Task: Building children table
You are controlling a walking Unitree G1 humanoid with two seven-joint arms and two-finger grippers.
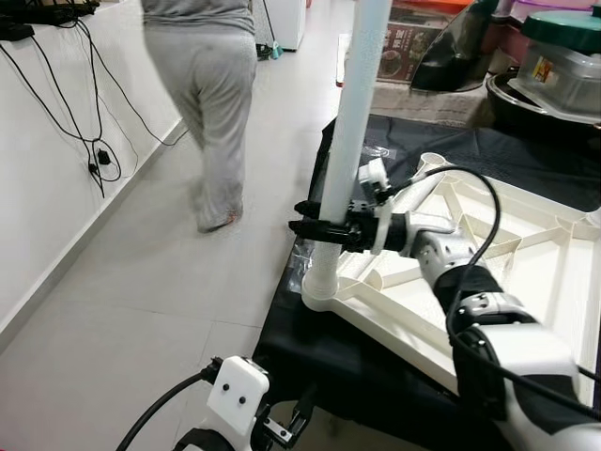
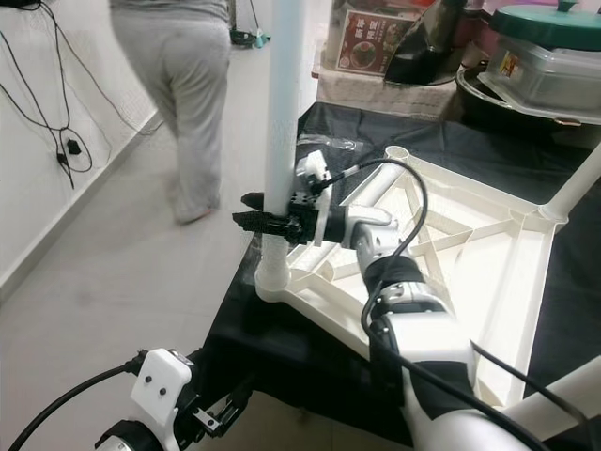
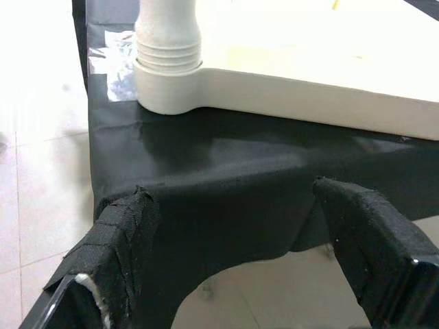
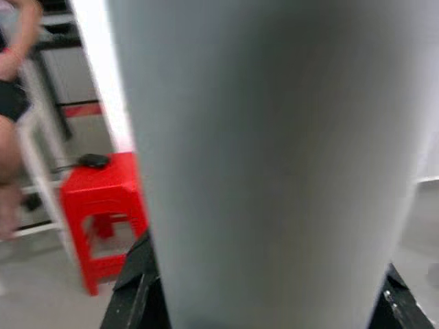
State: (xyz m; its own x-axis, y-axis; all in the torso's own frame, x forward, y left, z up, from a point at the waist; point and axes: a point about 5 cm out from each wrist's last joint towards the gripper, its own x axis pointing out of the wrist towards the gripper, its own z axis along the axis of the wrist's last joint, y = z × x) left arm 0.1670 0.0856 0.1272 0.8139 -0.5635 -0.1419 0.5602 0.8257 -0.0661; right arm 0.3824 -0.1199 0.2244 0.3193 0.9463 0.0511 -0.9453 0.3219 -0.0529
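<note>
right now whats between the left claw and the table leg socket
Only black cloth, draped over the edge under the tabletop. The left wrist view shows it between the open left claw and the socket.

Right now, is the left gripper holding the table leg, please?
No, the left gripper sits open beside the black cloth; the right gripper clamps the leg.

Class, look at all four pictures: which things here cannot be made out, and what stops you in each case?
- Top of the white table leg: cut off by the upper edge of both eye views.
- Right gripper fingertips: hidden behind that leg in the right wrist view.
- Person: upper body cut off and blurred in the eye views.
- Label on the box: too small to read.
</note>
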